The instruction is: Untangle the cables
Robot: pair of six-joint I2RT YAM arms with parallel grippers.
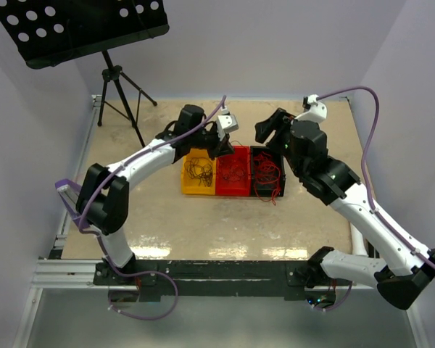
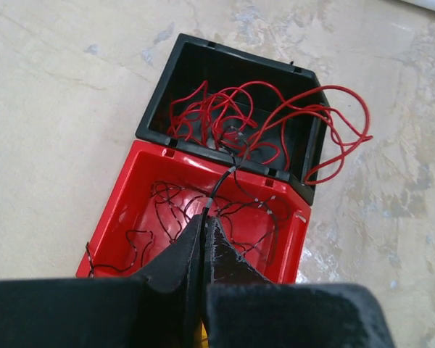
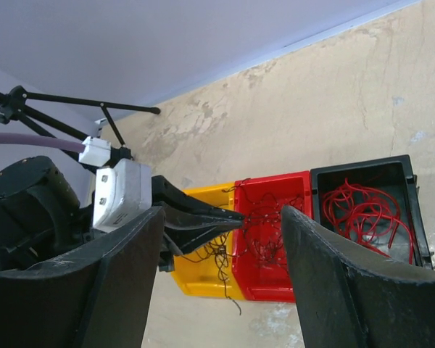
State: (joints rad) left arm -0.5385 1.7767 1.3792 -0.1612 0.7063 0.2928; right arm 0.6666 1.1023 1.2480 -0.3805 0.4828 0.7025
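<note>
Grips a thin dark cable (image 2: 222, 180) in the left end effector (image 2: 205, 220) over the red plastic bin (image 2: 123, 203), spreads the right end effector (image 3: 219, 212) wide near the black plastic bin (image 2: 159, 94) of curly red cables (image 2: 275, 109), beside a yellow plastic bin (image 3: 201, 284) on the beige tabletop (image 2: 58, 109).

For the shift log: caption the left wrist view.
Shut left gripper pinches dark cable over red bin; red cables fill black bin.
</note>
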